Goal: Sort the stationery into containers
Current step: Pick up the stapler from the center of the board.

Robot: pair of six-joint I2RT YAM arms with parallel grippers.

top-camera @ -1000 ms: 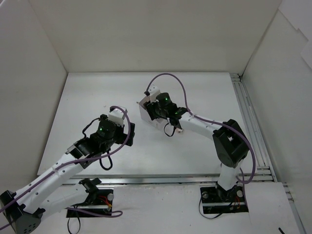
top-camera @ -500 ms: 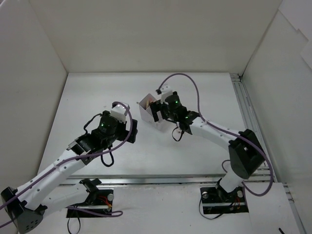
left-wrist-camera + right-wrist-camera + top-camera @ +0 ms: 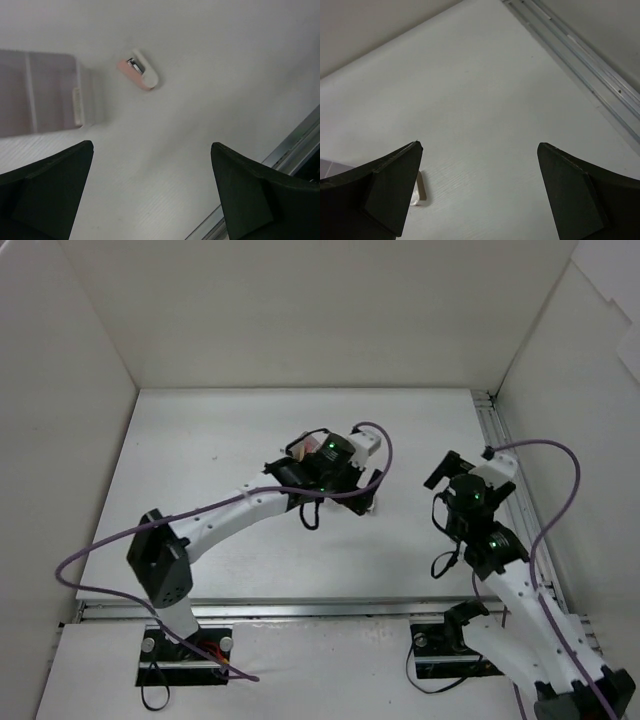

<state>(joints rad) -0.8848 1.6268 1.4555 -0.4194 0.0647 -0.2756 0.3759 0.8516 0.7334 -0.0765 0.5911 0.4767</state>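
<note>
The translucent lavender box (image 3: 40,92) lies on the table at the left of the left wrist view; pink and orange things show inside it in the top view. In the top view the left arm hides most of the box (image 3: 293,450). A small pink and white stapler lies just right of the box. My left gripper (image 3: 151,145) is open and empty above the table near the box; in the top view it (image 3: 325,480) is at the centre. My right gripper (image 3: 479,144) is open and empty at the right (image 3: 455,478). The same stapler shows beside its left finger. No pens show.
A metal rail (image 3: 510,480) runs along the table's right side and also shows in the right wrist view (image 3: 580,65). Another rail (image 3: 320,608) runs along the near edge. White walls (image 3: 300,310) enclose the table on the left, back and right.
My right arm has moved away from the box and pulled back to the right. My left arm has swung from the left to over the box.
</note>
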